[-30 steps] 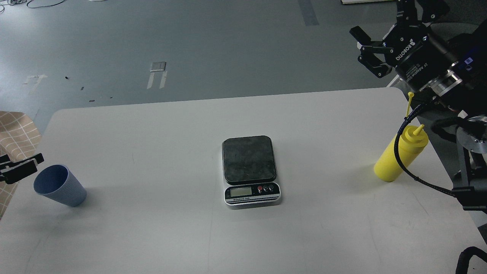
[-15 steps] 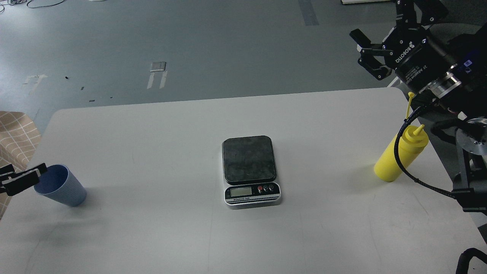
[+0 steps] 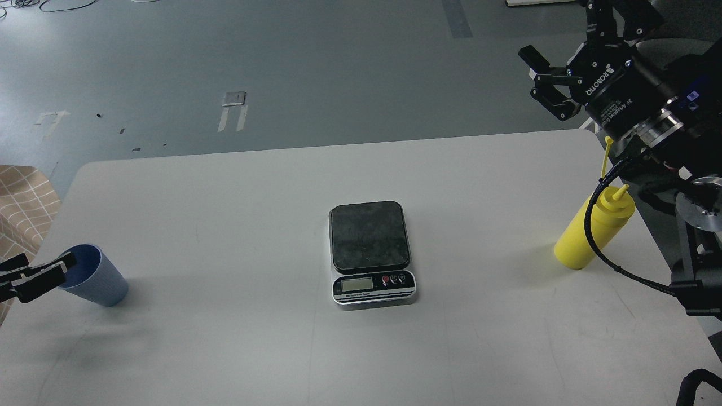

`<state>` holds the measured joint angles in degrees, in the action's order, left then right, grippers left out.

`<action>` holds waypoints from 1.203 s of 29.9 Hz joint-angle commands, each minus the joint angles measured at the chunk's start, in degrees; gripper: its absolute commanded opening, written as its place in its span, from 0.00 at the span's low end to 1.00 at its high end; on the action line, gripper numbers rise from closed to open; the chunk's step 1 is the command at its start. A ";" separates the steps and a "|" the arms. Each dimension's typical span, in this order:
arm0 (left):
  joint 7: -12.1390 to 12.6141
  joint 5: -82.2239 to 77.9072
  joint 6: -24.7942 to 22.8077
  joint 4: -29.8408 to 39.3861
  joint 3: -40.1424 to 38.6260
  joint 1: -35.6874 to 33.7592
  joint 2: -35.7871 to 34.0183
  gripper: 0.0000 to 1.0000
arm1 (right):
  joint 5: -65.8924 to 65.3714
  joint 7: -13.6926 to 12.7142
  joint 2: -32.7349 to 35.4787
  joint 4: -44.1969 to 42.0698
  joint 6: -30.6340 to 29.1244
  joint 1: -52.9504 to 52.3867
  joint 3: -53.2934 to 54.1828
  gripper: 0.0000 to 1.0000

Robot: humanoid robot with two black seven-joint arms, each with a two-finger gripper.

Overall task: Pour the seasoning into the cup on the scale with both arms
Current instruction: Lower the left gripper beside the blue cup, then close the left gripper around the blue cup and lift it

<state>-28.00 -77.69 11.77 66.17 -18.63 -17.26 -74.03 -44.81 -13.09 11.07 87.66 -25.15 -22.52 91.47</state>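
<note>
The pale blue ribbed cup [image 3: 96,279] stands near the table's left edge. My left gripper [image 3: 34,276] enters from the left edge, and one dark finger [image 3: 48,274] overlaps the cup's rim; most of the gripper is cut off. The scale [image 3: 369,251] lies at the table's middle with nothing on its dark platform. The yellow seasoning bottle [image 3: 589,237] stands at the right edge, and a black cable crosses in front of it. My right gripper [image 3: 558,34] is open and empty, high above and behind the bottle.
The white table [image 3: 254,186] has rounded corners, with grey floor beyond its far edge. A tan checked cloth [image 3: 22,203] shows at the left. My right arm's joints and cables [image 3: 694,225] hang beside the bottle.
My left gripper has moved down and to the right, from beside the cup's rim to overlapping it. My right gripper has shifted slightly downward. The cup, scale and bottle have not moved.
</note>
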 commanded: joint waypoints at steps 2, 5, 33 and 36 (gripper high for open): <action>0.00 -0.01 0.00 -0.69 -0.01 0.03 1.60 0.98 | 0.08 0.00 0.00 0.14 0.02 0.19 0.02 1.00; 0.00 -0.27 0.00 -2.98 0.08 0.03 3.36 0.98 | 0.17 0.00 0.00 0.14 0.02 0.37 0.02 1.00; 0.00 -0.53 0.27 -10.01 -0.36 -1.02 7.94 0.69 | 0.17 0.00 0.00 0.32 -0.25 2.30 0.46 1.00; 0.00 -0.80 0.27 -9.66 -0.18 -1.11 7.94 0.57 | 0.17 0.00 0.00 0.32 -0.25 2.48 0.46 1.00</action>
<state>-28.00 -78.29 12.02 56.28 -18.96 -18.29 -66.07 -44.64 -13.09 11.08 87.99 -25.40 -20.26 91.96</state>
